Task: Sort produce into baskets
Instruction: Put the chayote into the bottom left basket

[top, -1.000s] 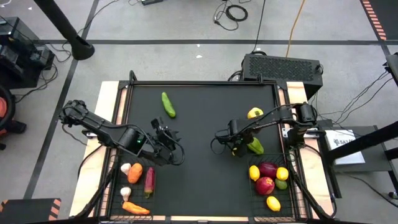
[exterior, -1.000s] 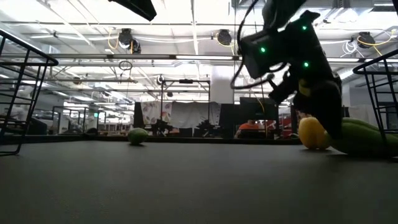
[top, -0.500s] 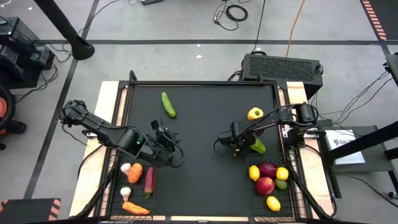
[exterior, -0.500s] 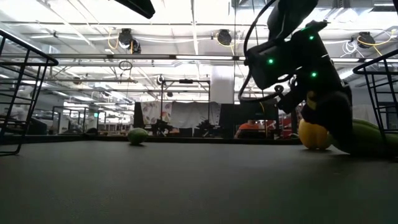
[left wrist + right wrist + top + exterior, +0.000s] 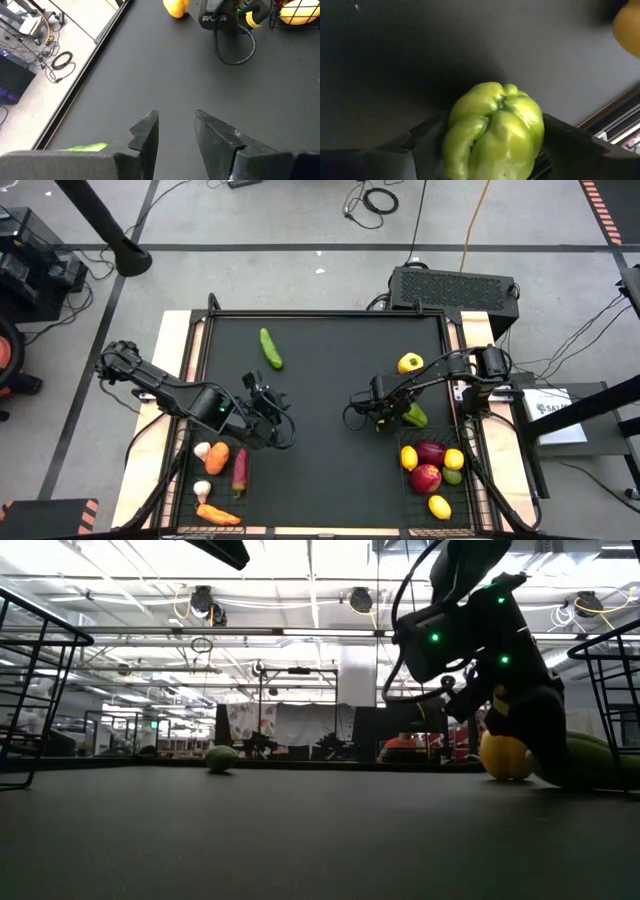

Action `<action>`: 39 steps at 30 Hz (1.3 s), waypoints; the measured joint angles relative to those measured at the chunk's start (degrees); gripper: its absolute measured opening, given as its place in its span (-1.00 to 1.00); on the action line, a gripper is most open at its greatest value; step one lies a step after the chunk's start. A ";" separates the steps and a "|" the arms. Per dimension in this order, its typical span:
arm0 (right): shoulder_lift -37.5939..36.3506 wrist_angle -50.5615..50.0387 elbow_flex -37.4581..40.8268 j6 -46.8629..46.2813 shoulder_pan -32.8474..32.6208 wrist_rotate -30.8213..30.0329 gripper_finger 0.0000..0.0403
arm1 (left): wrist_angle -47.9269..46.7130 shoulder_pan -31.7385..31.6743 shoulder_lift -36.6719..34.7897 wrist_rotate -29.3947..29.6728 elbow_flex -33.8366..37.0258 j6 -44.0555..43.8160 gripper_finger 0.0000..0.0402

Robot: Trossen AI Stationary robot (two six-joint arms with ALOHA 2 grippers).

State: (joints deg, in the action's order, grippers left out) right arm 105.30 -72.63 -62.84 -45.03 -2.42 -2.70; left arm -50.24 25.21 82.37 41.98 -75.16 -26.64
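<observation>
- The green pepper (image 5: 495, 135) lies squarely between the two fingers of the right gripper (image 5: 393, 417), one finger on each flank, so the coming move turns on those fingers meeting across its width.
- In the right wrist view the fingers stand apart either side of the green pepper, very near its skin; whether they already press on it cannot be told.
- The green pepper sits on the black tabletop (image 5: 320, 380), just beside the right basket (image 5: 432, 475) on that basket's far side, with the yellow pepper (image 5: 409, 363) near it, farther still from the basket.
- The right arm is plainly the nearer one; the left gripper (image 5: 175, 132) hovers well apart from the green pepper, beside the left basket (image 5: 222, 480), its fingers slightly apart and empty.
- Judged from this, the lift then carries toward the left basket.
</observation>
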 joint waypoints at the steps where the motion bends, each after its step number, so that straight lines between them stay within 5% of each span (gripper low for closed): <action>1: 0.00 0.27 -0.02 0.21 0.00 -0.02 0.41 | 0.00 0.00 0.00 0.01 0.00 0.00 -0.34; 10: 0.00 5.03 -3.90 5.33 0.11 -0.37 0.39 | 0.02 0.00 0.00 0.24 0.00 -0.02 -0.34; 17: 0.00 17.17 -13.96 16.18 0.11 -0.39 0.42 | 0.00 0.42 -0.72 0.24 0.00 -0.68 -0.34; 26: 0.00 42.01 -25.76 29.67 -1.77 -0.04 0.42 | -11.22 5.47 -6.33 4.21 0.00 -13.85 -0.34; 32: 0.06 59.30 -26.02 30.24 -4.28 -0.01 0.42 | -20.15 9.34 -11.73 12.97 0.00 -22.57 -0.34; 39: 6.36 85.99 -26.02 26.73 -8.64 -0.26 0.42 | -20.94 10.19 -14.56 14.97 0.00 -23.83 -0.34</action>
State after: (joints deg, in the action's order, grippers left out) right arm 111.66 13.36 -88.86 -18.30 -11.05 -2.96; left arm -71.18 35.40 67.81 56.94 -75.16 -50.47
